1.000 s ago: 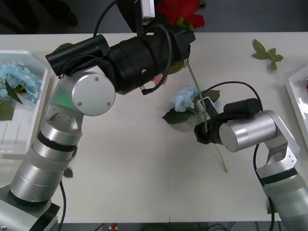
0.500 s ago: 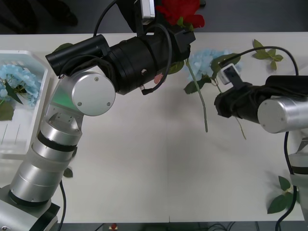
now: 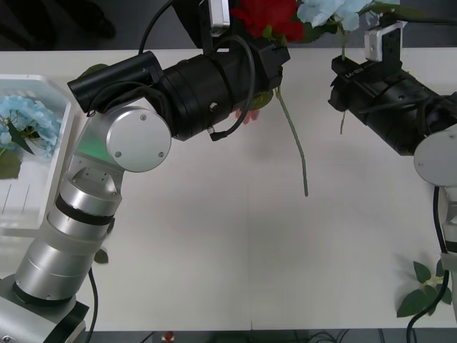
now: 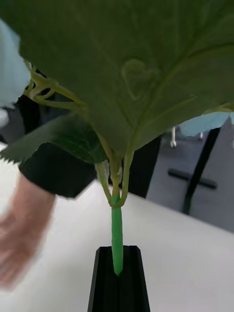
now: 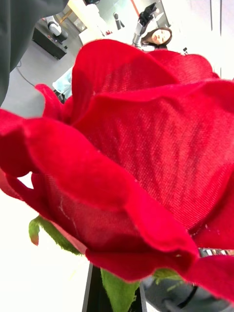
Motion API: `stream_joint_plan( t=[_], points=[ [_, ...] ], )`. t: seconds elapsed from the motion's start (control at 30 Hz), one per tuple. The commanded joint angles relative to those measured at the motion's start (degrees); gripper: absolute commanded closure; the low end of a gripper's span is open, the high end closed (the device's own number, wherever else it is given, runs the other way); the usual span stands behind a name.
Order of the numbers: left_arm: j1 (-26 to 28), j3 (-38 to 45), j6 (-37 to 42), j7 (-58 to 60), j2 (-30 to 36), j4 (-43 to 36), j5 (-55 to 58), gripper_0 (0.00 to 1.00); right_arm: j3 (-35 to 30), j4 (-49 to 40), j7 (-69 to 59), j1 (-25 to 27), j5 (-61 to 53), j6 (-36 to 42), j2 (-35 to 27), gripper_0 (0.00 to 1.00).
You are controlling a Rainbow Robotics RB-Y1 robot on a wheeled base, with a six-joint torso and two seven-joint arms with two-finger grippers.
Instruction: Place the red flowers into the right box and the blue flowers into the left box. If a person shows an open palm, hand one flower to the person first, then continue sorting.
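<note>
Blue flower (image 3: 330, 10) sits at the frame's top right, stem (image 4: 116, 243) clamped upright in my right gripper (image 3: 348, 75). A blurred hand (image 4: 22, 239) lies beyond it, nearer my left arm. My left gripper (image 3: 268, 53), top centre, holds a red rose (image 3: 268, 16), stem hanging.

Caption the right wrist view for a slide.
Right pincer shut on a blue flower's stem, a person's hand nearby.

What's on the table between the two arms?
Only the red rose's hanging stem crosses that stretch in the front view; the table beneath is bare. The blue flower is held high.
</note>
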Motion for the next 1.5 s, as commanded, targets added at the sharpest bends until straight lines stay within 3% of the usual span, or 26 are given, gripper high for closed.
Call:
stream_joint_plan(
  t=[0.03,0.23,0.77,0.8,0.87,0.97,1.03,1.33,1.5],
  points=[
    [-1.75,-0.42,-0.71,-1.75,-0.10,-1.17,0.55,1.00,0.08,-2.26,2.09,-3.27,-5.54,-3.91,0.23,1.00],
    [-1.75,-0.42,-0.71,-1.83,-0.10,-1.17,0.63,1.00,0.34,-2.26,3.06,-6.00,-7.48,-7.95,0.23,1.00],
    [-1.75,-0.42,-0.71,-1.83,-0.10,-1.17,0.63,1.00,0.52,-2.44,6.22,-6.00,-12.31,-9.97,0.23,1.00],
    [-1.75,-0.42,-0.71,-1.83,-0.10,-1.17,0.63,1.00,0.52,-2.44,6.48,-5.91,-12.31,-9.89,0.23,0.94],
    [-1.75,-0.42,-0.79,-1.83,-0.10,-1.17,0.63,1.00,0.52,-2.53,6.92,-5.82,-12.58,-9.89,0.23,0.58],
    [-1.75,-0.42,-0.71,-1.83,-0.10,-1.17,0.63,1.00,0.70,-2.62,7.45,-5.56,-13.81,-9.36,0.23,0.13],
    [-1.75,-0.42,-0.71,-1.83,-0.02,-1.17,0.63,1.00,0.70,-2.53,7.98,-5.30,-14.60,-8.57,0.23,0.00],
    [-1.75,-0.42,-0.71,-1.83,-0.10,-1.17,0.63,1.00,0.08,-4.46,9.21,-3.27,-16.62,-5.67,0.23,0.00],
    [-1.75,-0.42,-0.71,-1.83,-0.10,-1.17,0.63,1.00,-3.44,-7.19,9.21,-0.55,-19.34,1.80,0.23,0.00]
  ],
)
